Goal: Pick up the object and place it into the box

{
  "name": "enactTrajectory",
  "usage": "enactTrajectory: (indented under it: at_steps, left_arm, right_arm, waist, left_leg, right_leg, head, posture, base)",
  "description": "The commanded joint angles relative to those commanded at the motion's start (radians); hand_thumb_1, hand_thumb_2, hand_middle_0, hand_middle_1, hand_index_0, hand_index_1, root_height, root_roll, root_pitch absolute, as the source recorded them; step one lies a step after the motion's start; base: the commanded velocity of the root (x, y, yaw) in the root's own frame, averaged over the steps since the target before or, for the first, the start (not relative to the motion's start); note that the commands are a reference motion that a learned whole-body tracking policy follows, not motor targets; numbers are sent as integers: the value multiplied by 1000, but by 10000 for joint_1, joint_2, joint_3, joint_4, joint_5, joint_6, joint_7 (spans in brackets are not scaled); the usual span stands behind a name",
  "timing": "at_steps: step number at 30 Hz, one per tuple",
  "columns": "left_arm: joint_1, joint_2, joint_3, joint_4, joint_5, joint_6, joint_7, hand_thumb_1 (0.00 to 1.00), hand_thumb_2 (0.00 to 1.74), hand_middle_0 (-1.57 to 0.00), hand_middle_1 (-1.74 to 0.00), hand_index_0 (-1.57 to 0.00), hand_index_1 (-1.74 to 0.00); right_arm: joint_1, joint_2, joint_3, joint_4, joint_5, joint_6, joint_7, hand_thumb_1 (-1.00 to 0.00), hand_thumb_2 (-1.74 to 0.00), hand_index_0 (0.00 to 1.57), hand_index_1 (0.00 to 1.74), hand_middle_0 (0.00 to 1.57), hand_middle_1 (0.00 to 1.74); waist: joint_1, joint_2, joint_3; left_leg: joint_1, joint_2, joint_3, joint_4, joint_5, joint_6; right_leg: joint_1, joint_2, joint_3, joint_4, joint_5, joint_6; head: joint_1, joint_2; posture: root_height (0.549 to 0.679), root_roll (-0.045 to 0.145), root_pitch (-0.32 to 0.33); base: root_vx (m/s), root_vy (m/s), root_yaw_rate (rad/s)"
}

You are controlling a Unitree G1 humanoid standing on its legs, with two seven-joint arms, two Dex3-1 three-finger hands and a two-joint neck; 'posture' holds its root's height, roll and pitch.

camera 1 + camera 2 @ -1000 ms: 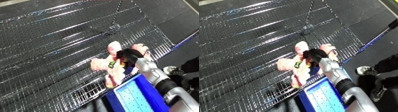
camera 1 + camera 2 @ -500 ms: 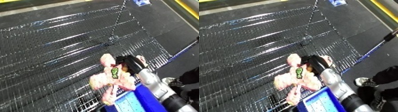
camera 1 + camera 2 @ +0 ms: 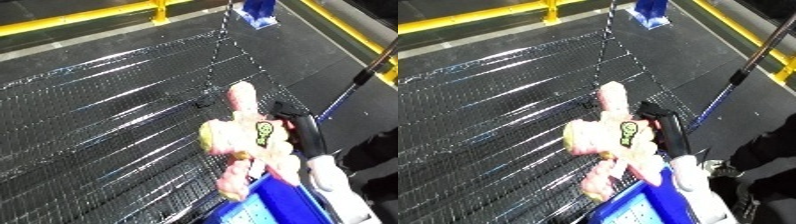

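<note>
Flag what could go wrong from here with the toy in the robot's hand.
The right hand holds the pink plush toy only at one side, so its dangling limbs may swing or slip free. The toy hangs above the black wire mesh, where it could snag. The blue bin shows only at the lower edge, so the drop may miss.

Open wire mesh (image 3: pixel 107 115) leftward; blue bin (image 3: pixel 642 200) below, yellow rails (image 3: pixel 80 17) beyond.

No words, brand names or numbers can be read. One mark is seen: a small yellow-green patch (image 3: pixel 263 133) outlined in black, sewn on the pink plush toy (image 3: pixel 251 150); its drawn figure cannot be made out as lettering.
</note>
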Motion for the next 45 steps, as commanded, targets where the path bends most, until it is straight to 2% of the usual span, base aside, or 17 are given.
enactTrajectory:
  at_steps: [5,8,10,14,17,20,25,30,34,40,45]
  left_arm:
    - [-49,-57,141,-78,88,-14,58,1000,1740,-1570,-1740,-1570,-1740]
    - [-22,-166,156,-13,177,0,111,1000,1740,-1570,-1740,-1570,-1740]
    - [19,-258,146,43,236,22,127,1000,1740,-1570,-1740,-1570,-1740]
    - [128,-389,104,83,190,34,93,1000,1740,-1570,-1740,-1570,-1740]
    - [153,-436,42,92,133,25,56,1000,1740,-1570,-1740,-1570,-1740]
    - [163,-469,-43,119,94,36,5,1000,1740,-1570,-1740,-1570,-1740]
    - [210,-521,-102,218,69,15,4,1000,1740,-1570,-1740,-1570,-1740]
    - [255,-542,-117,252,84,-22,17,1000,1740,-1570,-1740,-1570,-1740]
    - [287,-518,-133,310,105,-41,54,1000,1740,-1570,-1740,-1570,-1740]
    - [316,-482,-111,373,208,-22,89,1000,1740,-1570,-1740,-1570,-1740]
    - [339,-431,-67,307,287,-22,72,1000,1740,-1570,-1740,-1570,-1740]
  right_arm:
    - [722,627,-907,-342,135,-244,-400,-1000,-1740,1570,1740,1570,1740]
    - [1078,1036,-1342,-177,423,-392,-647,-1000,-1740,1570,1740,1570,1740]
    - [1355,1277,-1680,-22,564,-477,-799,-1000,-1740,1570,1740,1570,1740]
    - [1635,1545,-2181,105,872,-651,-976,-1000,-1740,1570,1740,1570,1740]
    - [1700,1660,-2415,388,1325,-805,-1043,-1000,-1740,1570,1740,1570,1740]
    - [1741,1737,-2568,835,1890,-941,-988,-1000,-1740,1570,1740,1570,1740]
    - [1736,1838,-2743,1659,2685,-1090,-956,-750,-1305,1178,1305,1178,1305]
    - [1756,1965,-2901,2038,3018,-1223,-948,-500,-870,785,870,785,870]
    - [1729,2048,-3014,2412,3592,-1367,-908,-300,-522,471,522,471,522]
    - [1728,2025,-3080,2626,3825,-1438,-775,0,0,0,0,0,0]
    - [1714,2145,-2997,2632,4051,-1527,-651,0,0,0,0,0,0]
  waist:
    - [-269,100,-17]
    - [-432,173,-114]
    - [-568,221,-182]
    - [-743,311,-251]
    - [-839,402,-313]
    - [-954,493,-364]
    - [-1137,637,-446]
    - [-1250,712,-501]
    - [-1276,693,-589]
    - [-1267,634,-635]
    - [-1229,611,-677]
  left_leg:
    - [-11,-35,89,117,-68,36]
    - [124,-43,179,115,-132,51]
    - [257,-46,243,108,-180,52]
    - [404,-54,314,102,-223,39]
    - [472,-65,372,77,-233,30]
    - [563,-83,439,17,-236,22]
    - [690,-115,557,-72,-254,29]
    - [701,-133,607,-95,-265,35]
    - [694,-114,625,-172,-251,28]
    - [659,-86,625,-206,-226,21]
    - [648,-68,629,-287,-186,18]
  right_leg:
    - [-73,-8,111,64,5,-21]
    - [5,-18,172,21,-8,-21]
    - [104,-27,205,-28,-24,-26]
    - [213,-43,248,-96,-31,-37]
    - [248,-52,293,-157,-24,-36]
    - [286,-57,336,-222,-18,-38]
    - [327,-39,414,-346,1,-45]
    - [356,-15,446,-432,1,-59]
    - [388,19,431,-538,27,-57]
    - [390,53,418,-622,57,-48]
    - [389,78,414,-694,74,-24]
  head:
    - [-23,-225]
    - [317,-672]
    - [455,-753]
    - [840,-833]
    - [955,-1006]
    - [1153,-908]
    - [1490,-893]
    - [1846,-1002]
    - [2133,-1416]
    - [2373,-1601]
    - [2187,-1642]
  posture:
    - [643,62,-126]
    - [643,64,-130]
    - [644,67,-136]
    - [645,71,-142]
    - [645,74,-142]
    - [646,77,-141]
    - [648,81,-137]
    - [650,83,-131]
    - [651,82,-125]
    - [652,81,-120]
    - [653,80,-116]
  base:
    - [-24,36,-70]
    - [13,48,-121]
    - [27,52,-138]
    - [18,29,-96]
    - [10,33,-98]
    - [11,36,-103]
    - [5,33,-100]
    - [2,11,-33]
    - [2,-3,-17]
    - [-6,-8,-6]
    - [-1,-6,1]
